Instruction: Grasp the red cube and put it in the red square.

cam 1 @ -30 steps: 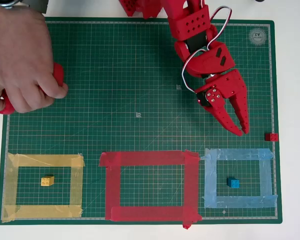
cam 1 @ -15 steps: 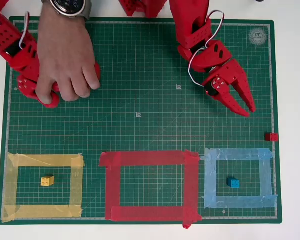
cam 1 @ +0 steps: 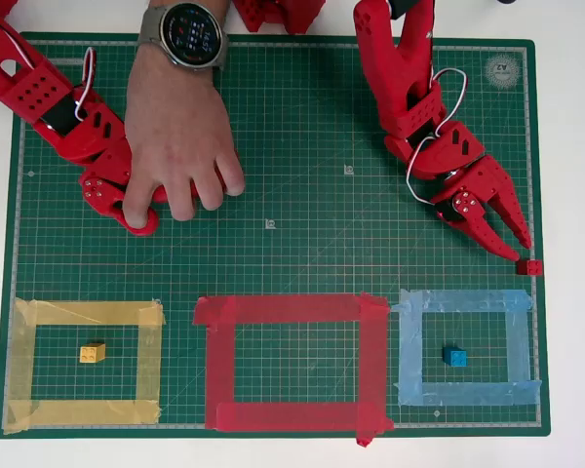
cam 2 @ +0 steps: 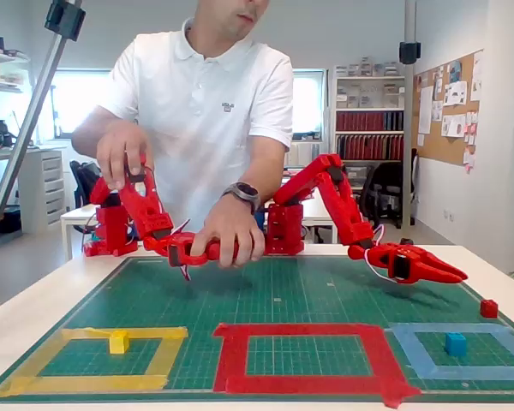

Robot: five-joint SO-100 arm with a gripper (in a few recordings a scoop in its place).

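Across the green mat (cam 1: 273, 117), left to right in the overhead view:

Yellow outline (cam 1: 83, 366): lower left of the frame, a tape rectangle with the yellow cube (cam 1: 92, 352) sitting inside it, near its middle.

Person: standing behind the table in the fixed view, white polo shirt; one hand (cam 1: 180, 146) with a wristwatch reaches down over the upper left of the mat.

Red square (cam 1: 292, 363): lower middle of the frame — wide red tape strips, overlapping at the corners, only green grid inside.

Blue outline (cam 1: 468, 348): lower right, light blue tape, with the blue cube (cam 1: 454, 357) inside it near the centre.

Gripper (cam 1: 520, 242): right of the frame, above the blue outline, pointing down and to the right; its two fingers stand slightly apart, holding nothing, the tips just beside the red cube.

Red cube (cam 1: 529, 266): on the mat at its far right edge, just above the blue outline's top right corner — well apart from the red square. In the fixed view it (cam 2: 489, 308) sits low at the right, beyond the gripper (cam 2: 458, 276).
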